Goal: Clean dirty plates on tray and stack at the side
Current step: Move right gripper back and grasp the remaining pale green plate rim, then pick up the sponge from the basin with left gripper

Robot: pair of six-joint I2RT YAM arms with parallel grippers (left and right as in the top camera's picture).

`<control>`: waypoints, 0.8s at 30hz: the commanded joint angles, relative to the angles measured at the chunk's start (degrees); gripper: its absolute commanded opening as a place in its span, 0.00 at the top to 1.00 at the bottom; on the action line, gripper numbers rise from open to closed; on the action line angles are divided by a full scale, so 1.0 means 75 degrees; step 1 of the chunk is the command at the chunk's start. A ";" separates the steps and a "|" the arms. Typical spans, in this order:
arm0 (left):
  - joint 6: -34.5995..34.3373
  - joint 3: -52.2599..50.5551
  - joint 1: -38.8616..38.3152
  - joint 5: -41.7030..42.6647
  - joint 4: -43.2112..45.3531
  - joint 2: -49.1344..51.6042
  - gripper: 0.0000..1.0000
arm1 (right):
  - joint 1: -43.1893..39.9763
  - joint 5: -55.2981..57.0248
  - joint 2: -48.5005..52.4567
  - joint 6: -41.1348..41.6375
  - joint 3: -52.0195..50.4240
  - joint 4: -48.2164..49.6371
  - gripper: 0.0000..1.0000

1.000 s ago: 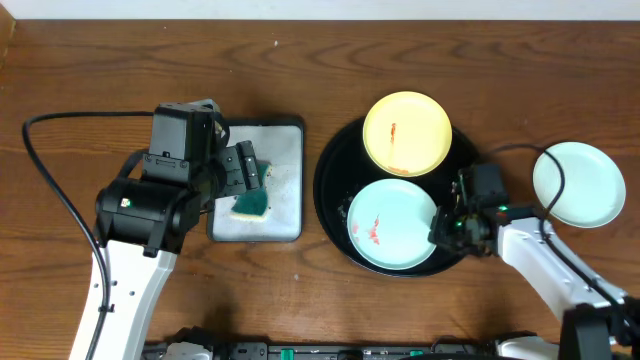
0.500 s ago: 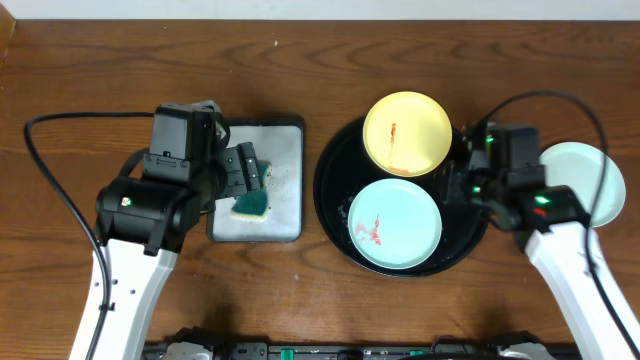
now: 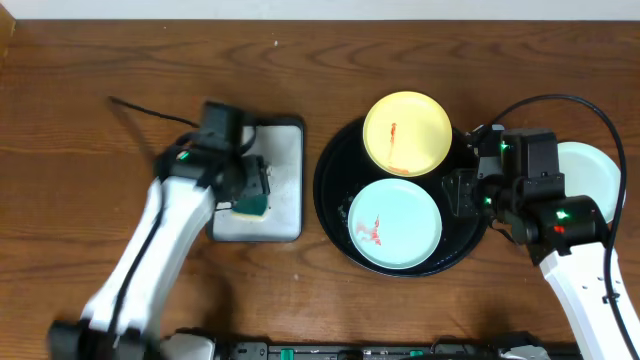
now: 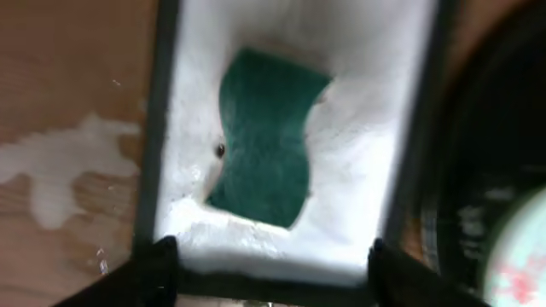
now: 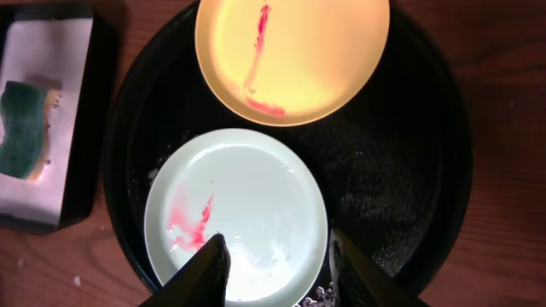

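The table (image 3: 60, 60) is brown wood with clear grain and a soft shine. The tray (image 5: 409, 170) is glossy black, and the yellow plate (image 5: 294, 51) and the mint plate (image 5: 247, 205) look smooth and shiny. The sponge (image 4: 264, 136) is green and rough, lying in a white, dark-rimmed tray.

Right of the mint plate (image 5: 247, 205), the tray (image 5: 384, 170) floor lies bare.

Left hand (image 4: 271, 273) points straight down, fingers spread wide; right hand (image 5: 278, 275) faces down too, fingers parted, nothing between them.
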 commanded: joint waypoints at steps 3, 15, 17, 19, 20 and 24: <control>0.0216 -0.0140 0.0006 -0.0114 0.0685 0.1670 0.42 | 0.0041 0.0012 0.0047 -0.0047 0.0003 -0.0117 0.64; 0.0216 -0.0058 0.0006 0.0143 0.1291 0.3045 0.93 | 0.0041 0.0012 0.0047 -0.0047 0.0003 -0.0393 0.66; 0.0239 0.0079 0.0006 0.0504 0.1142 0.2876 0.92 | 0.0041 0.0012 0.0047 -0.0047 0.0003 -0.0396 0.67; 0.0239 0.0227 0.0006 0.0708 0.0994 0.2655 0.93 | 0.0041 0.0012 0.0047 -0.0047 0.0003 -0.0393 0.67; 0.0233 0.0268 0.0006 0.0737 0.0956 0.2547 0.92 | 0.0041 0.0012 0.0047 -0.0047 0.0003 -0.0393 0.67; 0.0239 0.0277 0.0006 0.0688 0.0950 0.2215 0.39 | 0.0041 0.0012 0.0047 -0.0047 0.0003 -0.0393 0.67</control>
